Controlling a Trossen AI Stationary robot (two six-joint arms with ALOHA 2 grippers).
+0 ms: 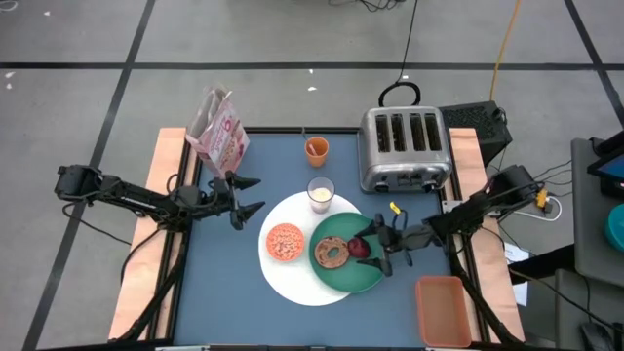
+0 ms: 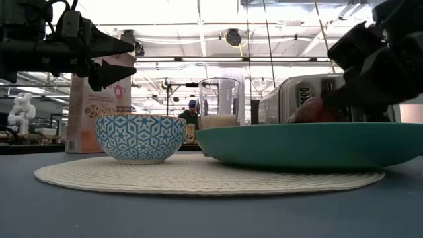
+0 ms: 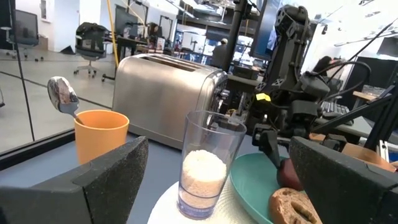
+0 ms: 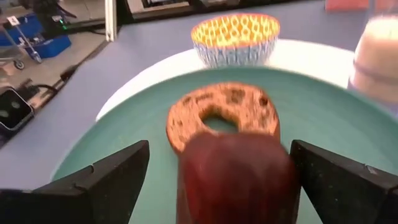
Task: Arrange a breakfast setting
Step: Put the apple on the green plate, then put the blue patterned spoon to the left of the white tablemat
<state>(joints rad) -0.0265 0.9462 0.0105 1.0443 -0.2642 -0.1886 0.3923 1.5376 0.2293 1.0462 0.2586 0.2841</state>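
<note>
A large white round placemat (image 1: 292,278) lies mid-table. On it stand a blue-patterned cereal bowl (image 1: 285,242) and a green plate (image 1: 346,278). The green plate carries a brown bagel (image 1: 330,253) and a dark red fruit (image 1: 359,248). A milk glass (image 1: 321,194) stands at the white placemat's far edge. An orange cup (image 1: 316,148) behind it holds a spoon (image 3: 62,93), bowl end up. My right gripper (image 1: 378,247) is open, one finger on each side of the fruit (image 4: 236,177). My left gripper (image 1: 249,198) is open and empty, raised left of the white placemat. My right gripper comes level from the table's right side, its open fingers on either side of the dark red fruit, which rests on the green plate (image 4: 124,162). One finger (image 4: 323,174) lies right beside the fruit's side (image 4: 287,180). I cannot tell whether it touches.
A silver four-slot toaster (image 1: 405,146) stands at the far right. A pink cereal box (image 1: 219,132) stands at the far left, close behind my left gripper. An orange tray (image 1: 441,310) sits at the near right edge. Bare blue table shows at the near left.
</note>
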